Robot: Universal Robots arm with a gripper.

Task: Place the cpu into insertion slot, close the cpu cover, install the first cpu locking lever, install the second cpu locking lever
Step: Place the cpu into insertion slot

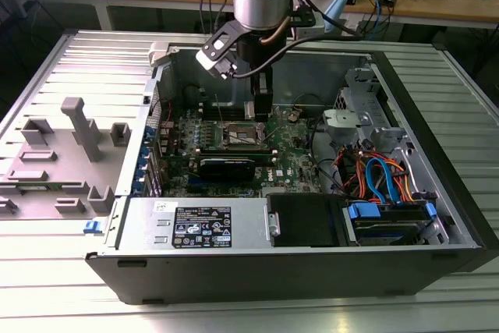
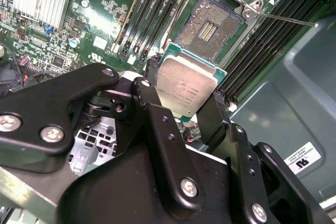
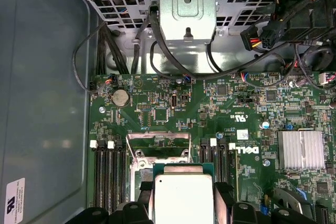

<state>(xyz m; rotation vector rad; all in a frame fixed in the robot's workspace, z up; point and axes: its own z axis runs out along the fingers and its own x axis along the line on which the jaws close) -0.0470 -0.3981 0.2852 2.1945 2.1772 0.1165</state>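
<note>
silvery square cpu (image 2: 186,90), green-edged, tilted, clamped in gripper (image 2: 184,99); held just beside dark insertion slot (image 2: 210,27); slot uncovered, pin field bare

In the first wrist view the chip (image 3: 182,195) runs off the picture's lower edge, fingers (image 3: 223,200) of the gripper (image 3: 184,203) covering two sides. In the second wrist view the gripper's fingers hide parts of its left and right sides, and it overlaps the near rim of the socket (image 2: 210,24). In the exterior view it is too small to make out.
</note>
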